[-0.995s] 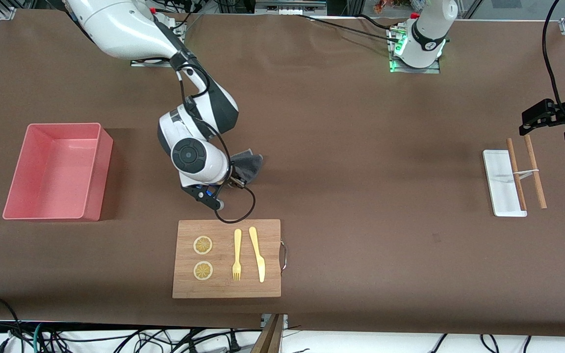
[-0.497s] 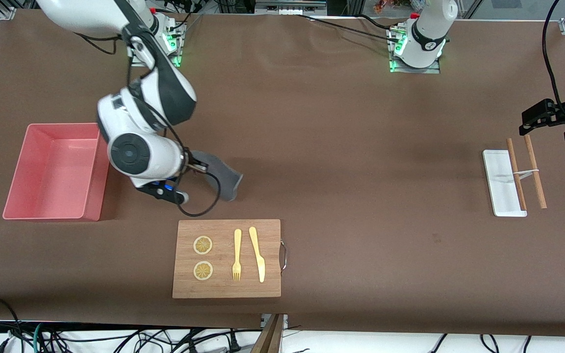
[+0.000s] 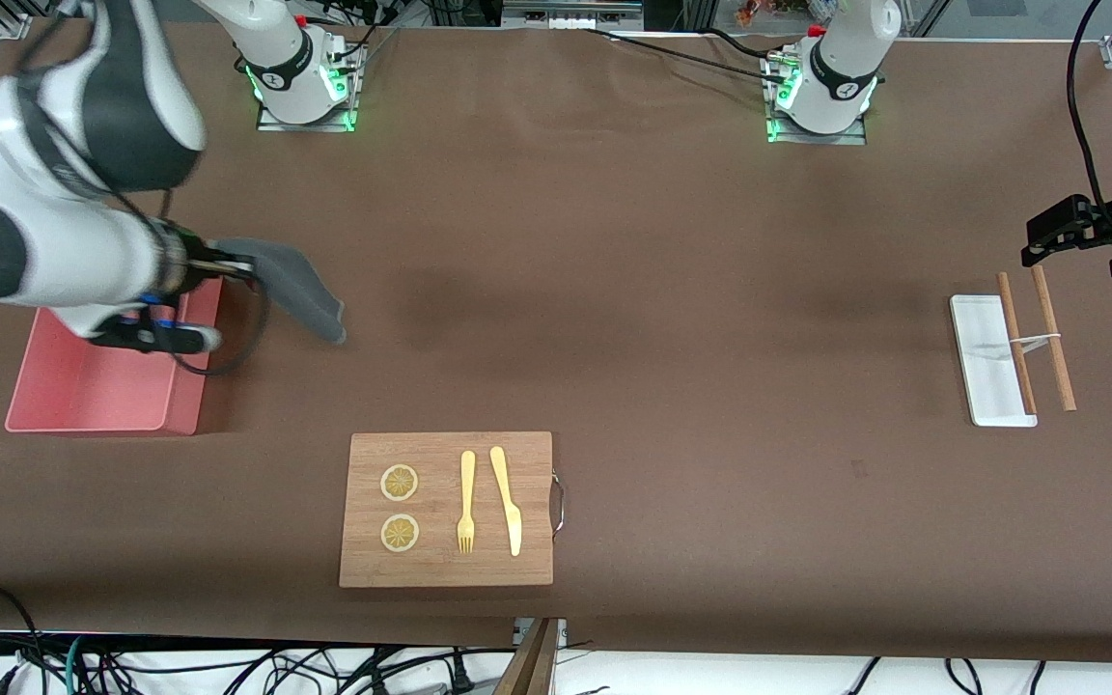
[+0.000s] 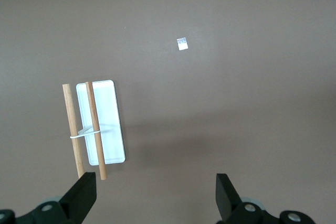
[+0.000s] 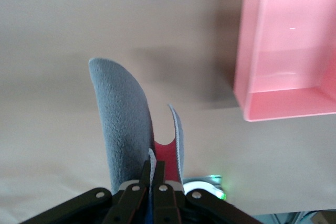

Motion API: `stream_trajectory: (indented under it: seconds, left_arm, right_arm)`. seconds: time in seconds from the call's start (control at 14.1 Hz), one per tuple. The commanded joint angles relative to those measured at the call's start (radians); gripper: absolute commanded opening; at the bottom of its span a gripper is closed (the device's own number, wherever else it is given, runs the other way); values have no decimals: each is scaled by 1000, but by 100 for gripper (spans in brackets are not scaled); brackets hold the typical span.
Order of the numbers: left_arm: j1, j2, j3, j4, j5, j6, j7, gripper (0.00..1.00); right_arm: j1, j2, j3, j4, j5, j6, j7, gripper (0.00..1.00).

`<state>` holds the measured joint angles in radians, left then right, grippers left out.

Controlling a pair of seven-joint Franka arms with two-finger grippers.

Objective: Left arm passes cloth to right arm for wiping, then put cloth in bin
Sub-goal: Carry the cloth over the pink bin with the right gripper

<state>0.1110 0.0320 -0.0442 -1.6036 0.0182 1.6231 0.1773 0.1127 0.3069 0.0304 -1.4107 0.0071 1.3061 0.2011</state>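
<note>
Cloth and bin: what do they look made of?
Cloth, pinched in the shut right gripper: soft fleece-like fabric, matte grey with a red reverse; it droops and curls. Bin: probably moulded plastic, smooth pink walls with faint sheen.

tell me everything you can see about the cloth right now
The cloth is soft and fleecy, dark grey with a pink-red reverse and a pale stitched edge. It hangs folded and drooping from the shut right gripper, pinched at one end, up in the air. It is over the bare table beside the pink bin, not over or in the bin yet. Nothing else touches it.
</note>
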Motion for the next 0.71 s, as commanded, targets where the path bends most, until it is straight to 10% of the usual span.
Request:
stream_trajectory:
  seconds: [0.0, 0.64]
  left_arm:
    - [3, 5, -2, 17, -18, -19, -9, 100]
    - [3, 6, -2, 19, -20, -19, -9, 100]
  right_arm:
    - [-22, -34, -81, -19, -39, -19, -205, 0]
    - [-50, -12, -362, -72, -136, 48, -577, 0]
